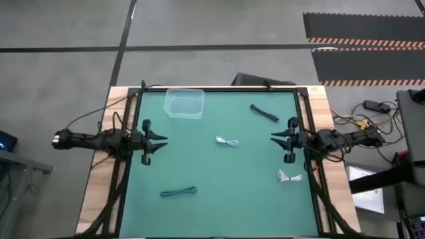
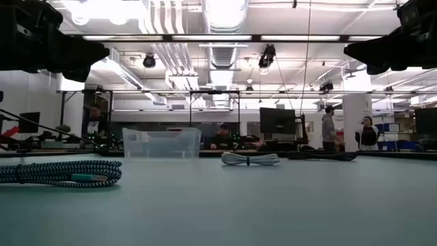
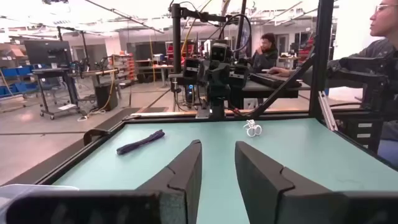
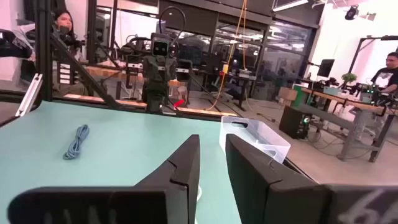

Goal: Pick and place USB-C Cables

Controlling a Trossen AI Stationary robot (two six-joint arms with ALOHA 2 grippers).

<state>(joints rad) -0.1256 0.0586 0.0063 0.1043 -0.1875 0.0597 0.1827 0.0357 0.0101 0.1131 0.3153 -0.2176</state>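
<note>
Four coiled cables lie flat on the green mat. The black one [image 1: 264, 113] is far right, one white [image 1: 227, 141] is in the middle, another white [image 1: 289, 176] is near right, and the teal one [image 1: 178, 192] is near left. My left gripper [image 1: 160, 141] hovers open above the mat's left side, pointing right. My right gripper [image 1: 275, 138] hovers open at the right side, pointing left. The left wrist view shows the black cable [image 3: 140, 142] and a white cable [image 3: 253, 129]. The right wrist view shows the teal cable [image 4: 76, 142].
A clear plastic container [image 1: 184, 103] stands on the mat's far-left part, also seen in the low view [image 2: 162, 143] and the right wrist view [image 4: 255, 138]. A black frame rims the mat. People sit at desks in the room beyond the table.
</note>
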